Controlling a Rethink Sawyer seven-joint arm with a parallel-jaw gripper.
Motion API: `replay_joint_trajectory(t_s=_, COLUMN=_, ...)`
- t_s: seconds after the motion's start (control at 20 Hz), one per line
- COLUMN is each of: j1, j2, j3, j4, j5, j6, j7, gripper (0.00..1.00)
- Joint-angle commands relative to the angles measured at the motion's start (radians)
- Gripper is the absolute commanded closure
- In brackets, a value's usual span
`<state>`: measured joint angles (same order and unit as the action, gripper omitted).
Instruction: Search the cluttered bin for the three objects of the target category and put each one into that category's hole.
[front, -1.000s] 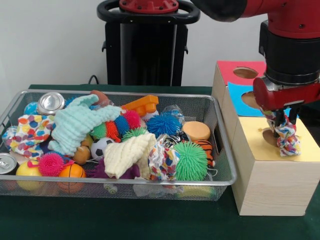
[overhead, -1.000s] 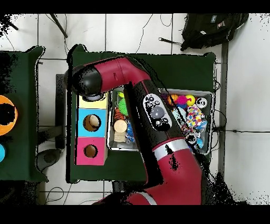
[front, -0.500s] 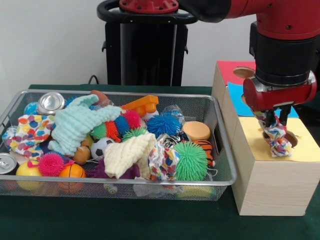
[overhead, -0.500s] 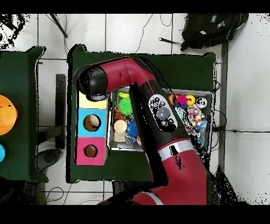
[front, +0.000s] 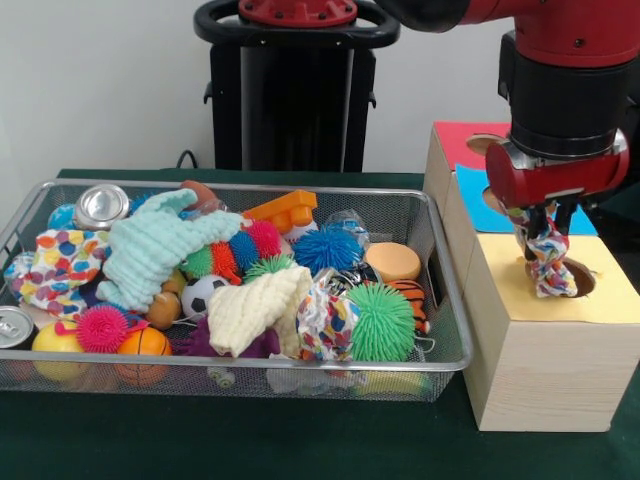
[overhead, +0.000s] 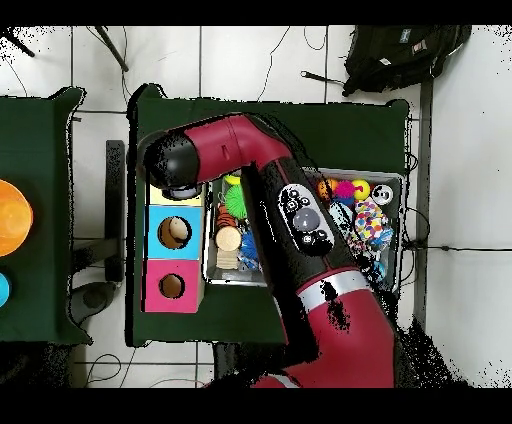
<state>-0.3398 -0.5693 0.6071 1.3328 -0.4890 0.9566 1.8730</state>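
My gripper (front: 541, 224) is shut on a multicoloured patterned cloth (front: 545, 264), which hangs in a bunch from its fingers. The cloth dangles over the yellow top (front: 610, 290) of the wooden box, its lower end at the left rim of the round hole (front: 579, 277). The wire bin (front: 452, 330) holds more cloths: a mint one (front: 150, 250), a cream one (front: 255, 308), a polka-dot one (front: 58, 265) and a patterned one (front: 325, 322). In the overhead view the arm's wrist (overhead: 172, 160) covers the gripper and the yellow section.
Behind the yellow section the box has a blue section (overhead: 174, 232) and a red one (overhead: 172, 286), each with a hole. The bin (overhead: 395, 180) is also full of spiky balls, cans, a small football and an orange block (front: 285, 210).
In the front view the gripper has shifted left and slightly up with the cloth. The hole in the yellow top, at first seen to the left of the cloth, now shows to the right of the cloth.
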Motion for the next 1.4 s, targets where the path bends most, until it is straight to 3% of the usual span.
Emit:
replay_joint_trajectory(t_s=0.05, j1=-0.026, j2=-0.017, j3=-0.001, j4=0.131, j5=-0.036, j6=0.001, j7=-0.161, gripper=1.00)
replay_joint_trajectory(t_s=0.6, j1=-0.036, j2=-0.014, j3=0.015, j4=0.175, j5=-0.044, j6=-0.057, j7=-0.149, gripper=1.00)
replay_joint_trajectory(t_s=1.4, j1=0.009, j2=0.017, j3=0.007, j4=0.126, j5=-0.050, j6=-0.076, j7=-0.098, gripper=1.00)
